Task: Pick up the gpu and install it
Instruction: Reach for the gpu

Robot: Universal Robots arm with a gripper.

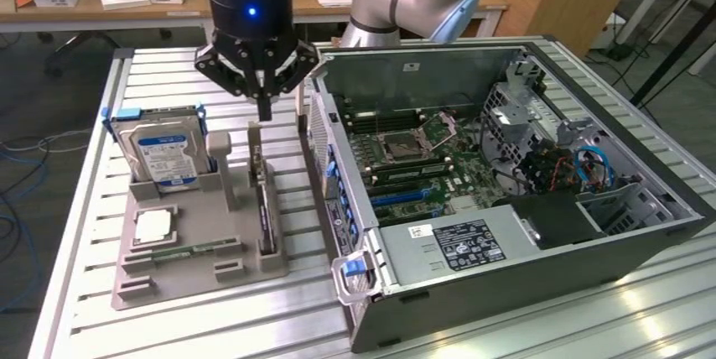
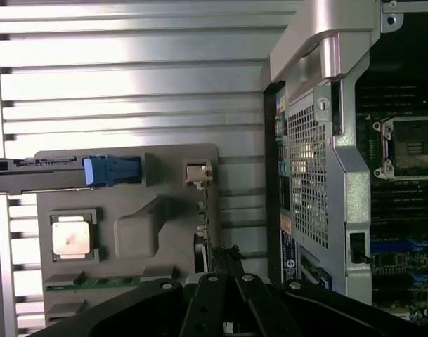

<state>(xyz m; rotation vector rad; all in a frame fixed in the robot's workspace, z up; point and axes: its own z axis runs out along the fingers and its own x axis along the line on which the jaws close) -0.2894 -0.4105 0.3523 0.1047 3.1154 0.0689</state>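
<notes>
Tool (image 1: 265, 113) fingers together, just above gpu (image 1: 267, 212), which stands upright in grey tray (image 1: 196, 229). Risk: closed tips strike card edge; off-centre grip tilts card, jams slot.

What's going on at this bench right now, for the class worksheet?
One robot arm's gripper hangs over the grey parts tray, jaws shut right at the top edge of the gpu. The card stands on edge in its tray slot; it is not gripped. The open computer case sits beside the tray, the gpu not yet in it.
</notes>
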